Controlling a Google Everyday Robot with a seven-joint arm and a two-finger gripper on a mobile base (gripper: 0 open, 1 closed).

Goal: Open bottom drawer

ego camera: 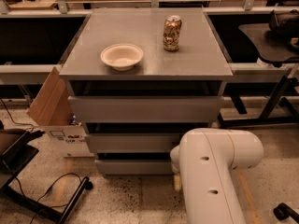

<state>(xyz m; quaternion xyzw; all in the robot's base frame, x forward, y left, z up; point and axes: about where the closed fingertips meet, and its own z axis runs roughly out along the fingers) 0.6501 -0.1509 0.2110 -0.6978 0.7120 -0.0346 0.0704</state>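
Bottom drawer [133, 166] fronts speckled floor [126, 199]; gripper [176, 181] at its right edge, behind white arm [212, 171], its state impossible to tell

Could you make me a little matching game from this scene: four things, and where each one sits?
1 bowl
2 can
3 bottom drawer
4 box

A beside the cabinet, left
B cabinet top, left
C lowest in the cabinet
D cabinet top, right

Pairs: 1-B, 2-D, 3-C, 4-A.
The end effector is hidden behind the white arm, low by the bottom drawer.
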